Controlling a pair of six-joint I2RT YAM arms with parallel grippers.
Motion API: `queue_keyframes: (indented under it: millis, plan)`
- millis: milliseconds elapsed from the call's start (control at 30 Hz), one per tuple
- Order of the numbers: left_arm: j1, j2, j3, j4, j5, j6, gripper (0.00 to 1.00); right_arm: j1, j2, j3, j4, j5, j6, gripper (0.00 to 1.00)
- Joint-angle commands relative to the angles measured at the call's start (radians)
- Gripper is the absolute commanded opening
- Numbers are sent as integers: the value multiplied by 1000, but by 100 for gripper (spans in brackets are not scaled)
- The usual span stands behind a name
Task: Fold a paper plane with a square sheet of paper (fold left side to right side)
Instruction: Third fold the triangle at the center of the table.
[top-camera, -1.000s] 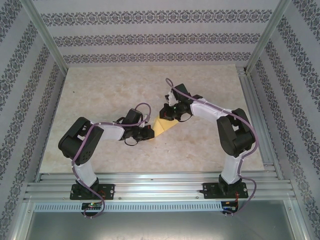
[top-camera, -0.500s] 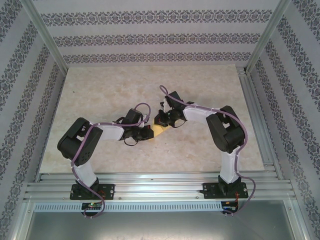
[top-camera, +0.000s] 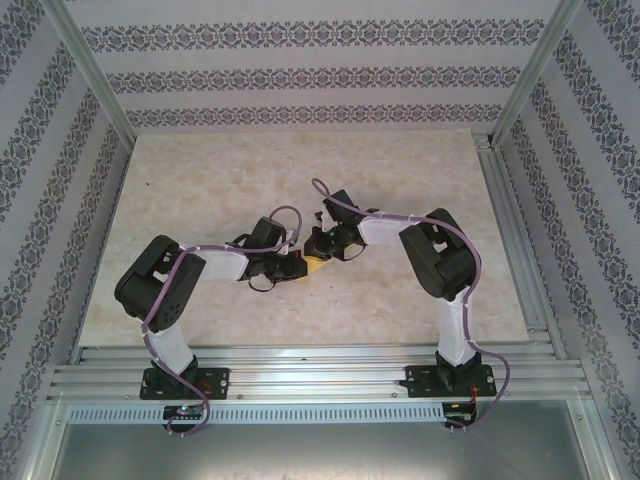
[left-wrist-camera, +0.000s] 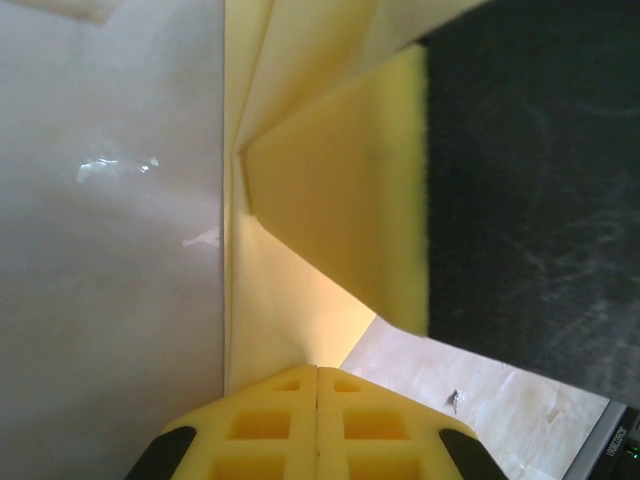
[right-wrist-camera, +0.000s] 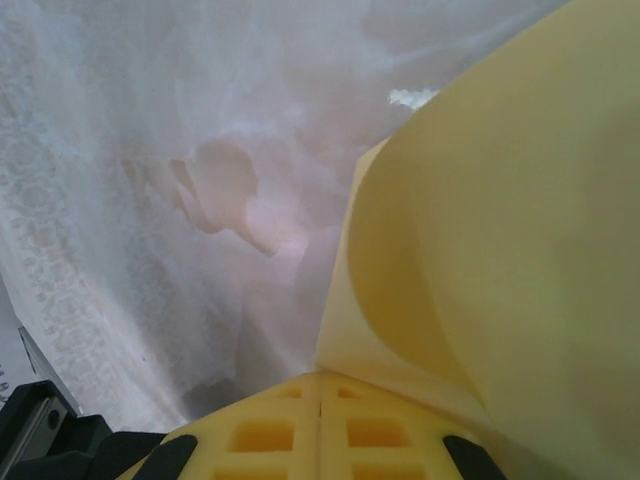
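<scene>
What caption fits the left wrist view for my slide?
Left gripper shut on the folded yellow paper, pale table alongside.

Robot arms: two, a left arm (top-camera: 190, 275) and a right arm (top-camera: 420, 245), bolted side by side. Pincers: two, the left pincer (top-camera: 296, 268) and the right pincer (top-camera: 318, 247), one per arm. Yellow paper (top-camera: 314, 264): one sheet, partly folded. Table (top-camera: 200, 180): one. Purple cables (top-camera: 285, 212): two, one along each arm. Patterned walls (top-camera: 300, 75): three. Metal corner posts (top-camera: 90, 70): two.
</scene>
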Motion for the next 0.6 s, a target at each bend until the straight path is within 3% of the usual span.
queue_keyframes:
  millis: [0,567]
  plan:
    - [-6,38,-21,-121,-86,25,3,-3,38,44,-16,30,-23,0]
    - [-10,33,-30,-124,-91,29,2,-110,122,152,-31,72,-76,2]
